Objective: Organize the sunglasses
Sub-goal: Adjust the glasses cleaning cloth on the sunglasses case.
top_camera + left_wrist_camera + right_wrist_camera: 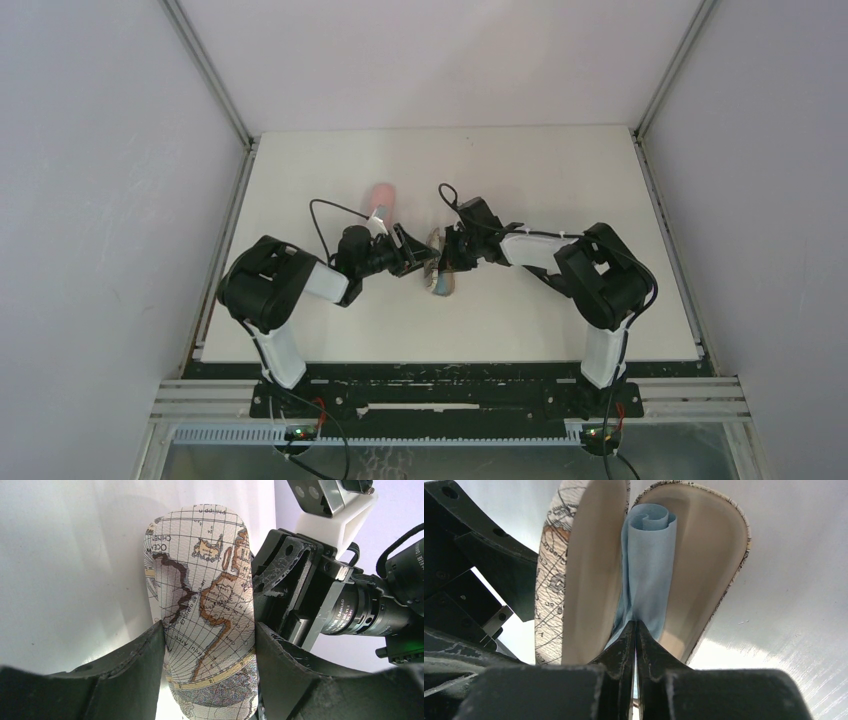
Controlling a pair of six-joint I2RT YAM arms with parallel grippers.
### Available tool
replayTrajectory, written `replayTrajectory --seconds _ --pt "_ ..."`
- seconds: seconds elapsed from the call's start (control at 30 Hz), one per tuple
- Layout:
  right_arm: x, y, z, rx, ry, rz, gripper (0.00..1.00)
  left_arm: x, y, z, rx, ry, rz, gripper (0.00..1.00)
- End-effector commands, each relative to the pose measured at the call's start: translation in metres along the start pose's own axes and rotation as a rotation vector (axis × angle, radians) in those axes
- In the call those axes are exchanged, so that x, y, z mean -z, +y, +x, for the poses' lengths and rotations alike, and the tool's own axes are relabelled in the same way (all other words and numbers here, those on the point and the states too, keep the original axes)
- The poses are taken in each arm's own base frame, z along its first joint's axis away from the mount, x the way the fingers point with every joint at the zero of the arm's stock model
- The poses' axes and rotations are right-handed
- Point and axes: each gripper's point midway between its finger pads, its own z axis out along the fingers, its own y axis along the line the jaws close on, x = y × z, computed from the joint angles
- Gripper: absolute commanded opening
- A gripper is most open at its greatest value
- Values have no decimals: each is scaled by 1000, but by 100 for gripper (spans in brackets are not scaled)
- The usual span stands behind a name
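Observation:
A map-patterned case lies mid-table between both arms. My left gripper is shut on this case, one finger pressed to each long side. The right wrist view shows the case hinged open, its cream lining showing. A rolled light-blue cloth stands between the two halves. My right gripper is shut on the cloth's lower end, jaws almost touching. The sunglasses are out of view.
A pink case lies just behind the left gripper. The right arm's wrist and camera sit close against the case's right side. White table stretches behind and to both sides, walled at back, left and right.

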Motion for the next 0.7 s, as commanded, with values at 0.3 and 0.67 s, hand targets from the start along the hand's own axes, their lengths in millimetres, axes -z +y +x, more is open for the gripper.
replayTrajectory --seconds 0.3,0.67 --pt "3 28 -19 45 -45 -91 0 -2 -24 -7 -34 -9 86 32" --pt "-2 35 -13 48 -16 -136 0 -1 -23 -6 -36 -9 85 32"
